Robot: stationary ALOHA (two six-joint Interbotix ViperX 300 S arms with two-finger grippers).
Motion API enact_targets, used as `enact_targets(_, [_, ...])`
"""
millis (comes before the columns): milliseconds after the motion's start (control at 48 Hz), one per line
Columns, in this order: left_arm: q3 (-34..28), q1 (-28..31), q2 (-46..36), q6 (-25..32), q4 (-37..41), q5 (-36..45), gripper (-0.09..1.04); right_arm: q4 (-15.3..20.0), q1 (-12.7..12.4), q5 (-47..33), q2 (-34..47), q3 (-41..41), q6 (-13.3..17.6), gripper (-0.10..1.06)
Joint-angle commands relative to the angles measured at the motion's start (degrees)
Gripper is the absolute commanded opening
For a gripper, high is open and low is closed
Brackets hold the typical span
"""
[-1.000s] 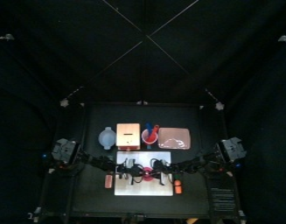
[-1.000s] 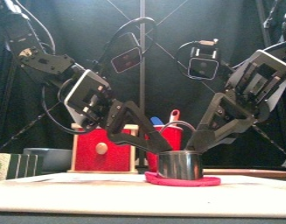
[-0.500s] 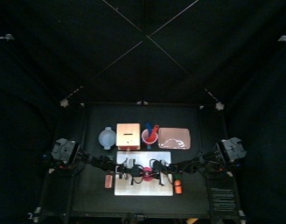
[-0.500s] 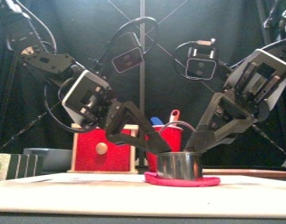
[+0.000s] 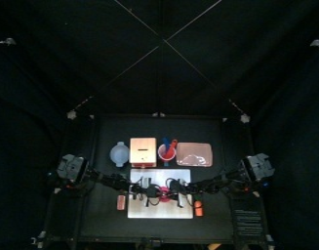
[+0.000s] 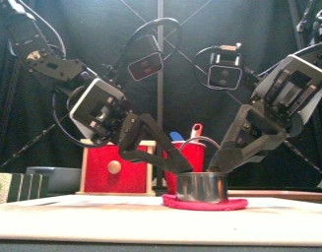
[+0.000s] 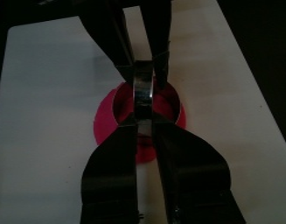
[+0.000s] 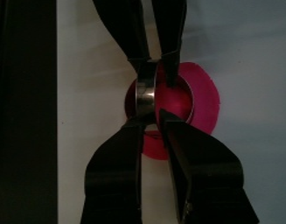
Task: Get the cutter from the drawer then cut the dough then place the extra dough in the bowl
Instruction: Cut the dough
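We hold the round metal cutter (image 6: pixel 198 185) upright on the pink dough disc (image 6: pixel 203 205) on the white cutting board (image 7: pixel 52 105), left gripper (image 7: pixel 145 122) and right gripper (image 8: pixel 153 122) each pinching an opposite wall, so we judge the press goes straight down.

Pink dough (image 6: pixel 203 205), silver cutter (image 6: pixel 199 185), white board (image 7: pixel 40 114), red drawer (image 6: pixel 110 167).

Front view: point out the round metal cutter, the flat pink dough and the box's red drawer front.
Round metal cutter (image 6: pixel 199 185): front view, middle of its shiny wall.
Flat pink dough (image 6: pixel 235 205): front view, right rim.
Red drawer front (image 6: pixel 97 179): front view, lower left face.
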Motion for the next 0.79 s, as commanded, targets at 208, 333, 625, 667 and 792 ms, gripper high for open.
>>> enact_targets(208, [2.3, -2.5, 1.8, -0.3, 0.5, 7.4, 0.32, 0.5, -0.3, 3.5, 3.3, 0.9, 1.1, 0.35])
enact_targets(333, [2.1, -2.5, 1.8, -0.3, 0.6, 8.3, 0.32, 0.7, -0.4, 3.4, 3.7, 0.9, 1.1, 0.35])
enact_targets(625, [1.8, -2.5, 1.3, -0.4, -0.2, 7.0, 0.36, 0.2, -0.6, 3.0, 2.7, -0.3, 0.9, 0.35])
enact_targets(667, [1.8, -2.5, 1.2, -0.4, -0.4, 6.9, 0.37, -0.2, -0.6, 3.0, 2.3, -0.5, 0.9, 0.35])
enact_targets(792, [1.9, -2.5, 0.7, -0.4, -0.4, 5.6, 0.42, -0.8, -0.8, 2.5, 1.3, -0.5, 1.1, 0.35])
